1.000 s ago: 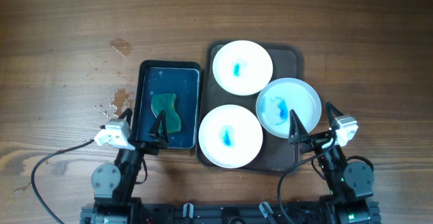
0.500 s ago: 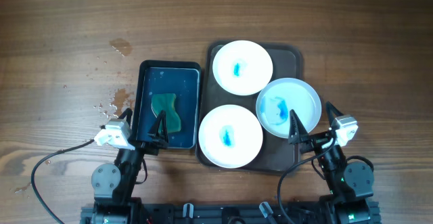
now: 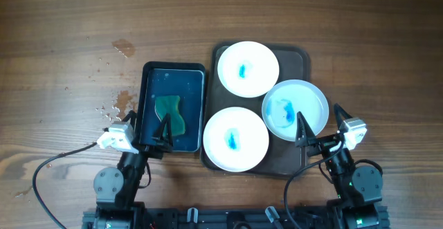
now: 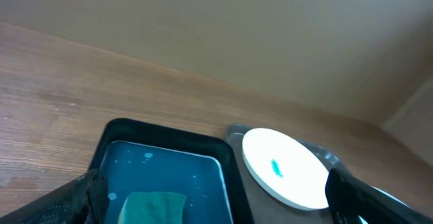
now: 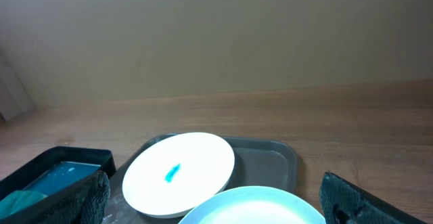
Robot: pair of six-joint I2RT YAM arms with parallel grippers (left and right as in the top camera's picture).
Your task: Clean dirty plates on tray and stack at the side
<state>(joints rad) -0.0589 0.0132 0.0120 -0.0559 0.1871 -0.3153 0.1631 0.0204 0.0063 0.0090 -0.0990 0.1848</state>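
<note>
Both arms sit folded low, left gripper [image 3: 147, 126] at 7 o'clock, right gripper [image 3: 320, 129] at 5 o'clock, jaws spread wide, fingers aimed toward 12.

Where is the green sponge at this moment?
In the overhead view, the sponge lies inside the dark basin, left of the brown tray, just ahead of the left gripper.

Light: soft, even and bright in my overhead view; shadows on the surface [image 3: 62, 42] are faint.
Glare: plates [image 4: 284, 168] wash out white in my wrist views.
Focus: my left claw [image 4: 213, 195] has fingers [image 4: 71, 204] blurred dark at the corners.
</note>
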